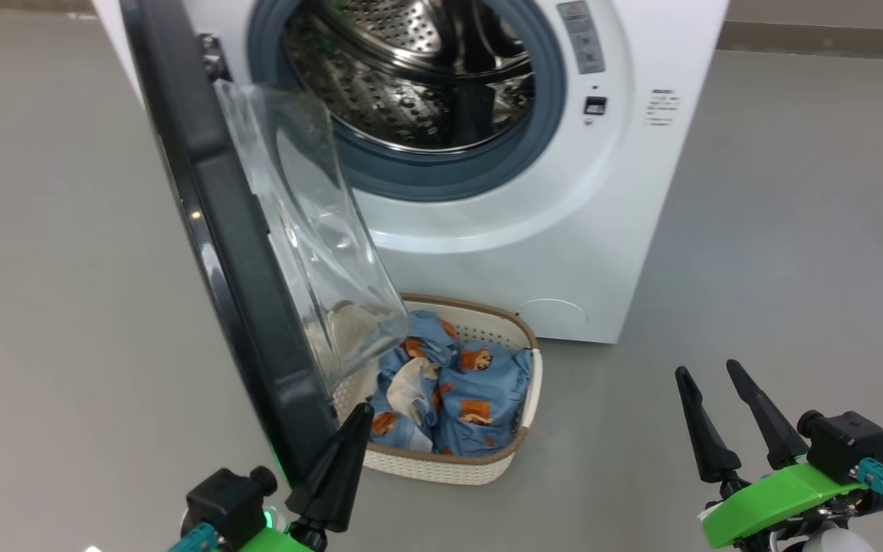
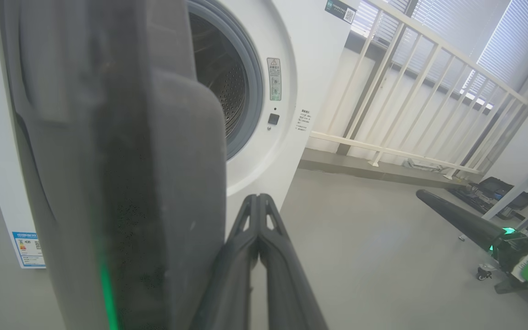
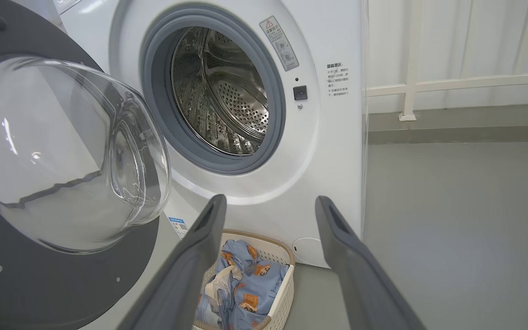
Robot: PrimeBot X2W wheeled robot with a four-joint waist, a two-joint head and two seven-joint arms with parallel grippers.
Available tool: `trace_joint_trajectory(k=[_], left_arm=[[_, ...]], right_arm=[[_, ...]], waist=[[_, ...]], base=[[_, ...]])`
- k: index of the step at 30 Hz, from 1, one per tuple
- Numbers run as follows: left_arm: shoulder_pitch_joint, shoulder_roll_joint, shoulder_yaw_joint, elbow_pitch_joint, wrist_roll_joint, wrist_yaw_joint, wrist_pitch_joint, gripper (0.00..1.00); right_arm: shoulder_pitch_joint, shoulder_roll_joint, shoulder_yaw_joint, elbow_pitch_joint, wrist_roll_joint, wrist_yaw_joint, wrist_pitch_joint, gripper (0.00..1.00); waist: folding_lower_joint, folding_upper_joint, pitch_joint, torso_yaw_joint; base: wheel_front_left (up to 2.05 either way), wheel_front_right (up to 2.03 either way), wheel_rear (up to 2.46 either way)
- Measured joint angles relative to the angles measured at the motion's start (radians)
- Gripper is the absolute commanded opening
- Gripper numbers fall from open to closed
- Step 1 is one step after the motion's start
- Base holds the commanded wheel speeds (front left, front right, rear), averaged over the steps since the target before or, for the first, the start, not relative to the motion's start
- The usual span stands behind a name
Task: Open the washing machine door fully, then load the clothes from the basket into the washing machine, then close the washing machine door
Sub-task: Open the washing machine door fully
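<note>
Washing machine door (image 1: pixel 211 230) swung out towards the robot, nearly edge-on in the head view, its glass bowl facing right and overhanging the left end of the basket (image 1: pixel 487 464). Basket on the floor (image 1: pixel 794 230) just in front of the washing machine (image 1: pixel 564 230), clothes (image 1: pixel 472 383) heaped inside. Left gripper (image 1: pixel 357 422) low beside the door's lower inner edge, fingers pressed together on nothing; contact with the door cannot be told. Right gripper (image 1: pixel 708 369) low, well apart from the basket, fingers spread, empty.
</note>
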Motion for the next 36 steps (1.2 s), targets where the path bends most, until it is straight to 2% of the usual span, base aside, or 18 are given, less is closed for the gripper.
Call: trace_joint_trajectory(k=[12, 21, 28, 36], left_arm=[[0.007, 0.035, 0.033, -0.022, -0.004, 0.028, 0.017, 0.00], [0.003, 0.092, 0.114, -0.019, -0.024, 0.062, 0.030, 0.00], [-0.040, 0.151, 0.191, 0.020, -0.038, 0.089, 0.048, 0.00], [-0.076, 0.191, 0.265, 0.053, -0.078, 0.112, 0.058, 0.00]], right_arm=[[0.000, 0.013, -0.007, 0.001, 0.000, 0.000, 0.000, 1.00], [-0.005, 0.020, -0.013, 0.002, 0.000, 0.000, 0.000, 1.00], [-0.038, 0.024, -0.013, 0.001, -0.004, 0.000, 0.000, 1.00], [-0.041, 0.031, -0.017, 0.002, -0.007, 0.000, 0.000, 1.00]], waist=[[-0.0001, 0.0000, 0.014, 0.084], [-0.0001, 0.0000, 0.037, 0.138], [0.0000, -0.0001, 0.073, 0.158], [0.0000, 0.0000, 0.105, 0.184]], base=[[0.00, 0.00, 0.00], [0.00, 0.00, 0.00], [0.00, 0.00, 0.00], [0.00, 0.00, 0.00]])
